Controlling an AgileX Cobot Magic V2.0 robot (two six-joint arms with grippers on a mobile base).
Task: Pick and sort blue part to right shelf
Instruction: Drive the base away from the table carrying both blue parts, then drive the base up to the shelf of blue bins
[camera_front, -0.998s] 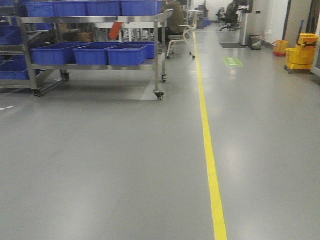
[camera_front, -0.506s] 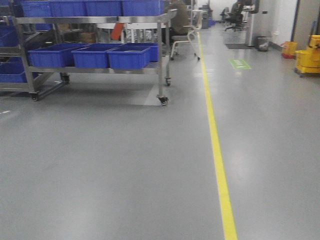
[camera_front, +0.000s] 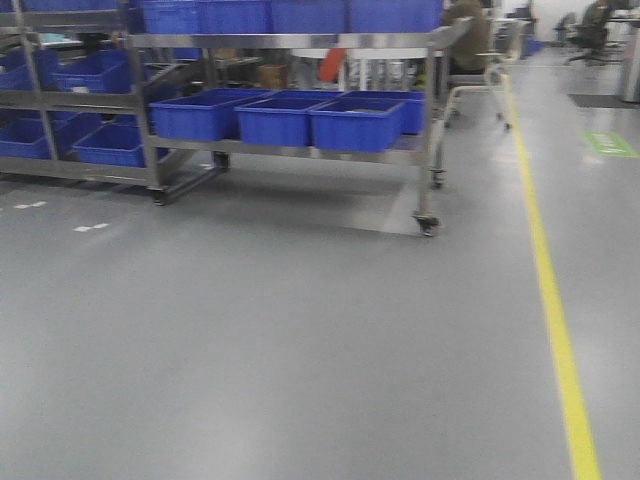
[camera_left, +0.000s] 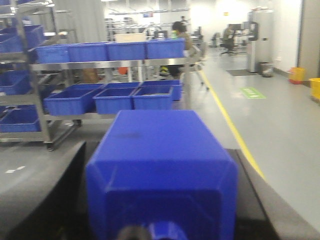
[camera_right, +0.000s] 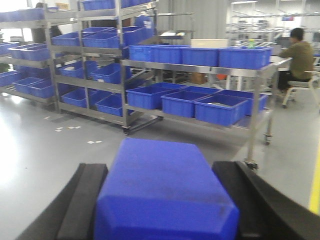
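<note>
Blue block in each gripper's mouth, well short of the rack

The left gripper (camera_left: 160, 147) and right gripper (camera_right: 160, 165) each stand wide, black fingers (camera_right: 80, 200) flanking a smooth blue plastic block (camera_left: 160, 170) (camera_right: 165, 190); whether they grip it I cannot tell. The wheeled stainless-steel rack (camera_front: 290, 41) (camera_left: 110, 64) (camera_right: 200, 67) of rimmed blue bins (camera_front: 355, 122) stands beyond, across grey floor (camera_front: 250, 350), with a yellow floor line (camera_front: 555, 330) right of the rack.

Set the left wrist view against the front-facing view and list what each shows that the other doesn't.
Left wrist only: the blue part between the left gripper's dark fingers, and a yellow container at the right edge. Front-facing only: the front caster under the right shelf. Both: that shelf's blue bins, the yellow floor line and the green floor marking.
</note>
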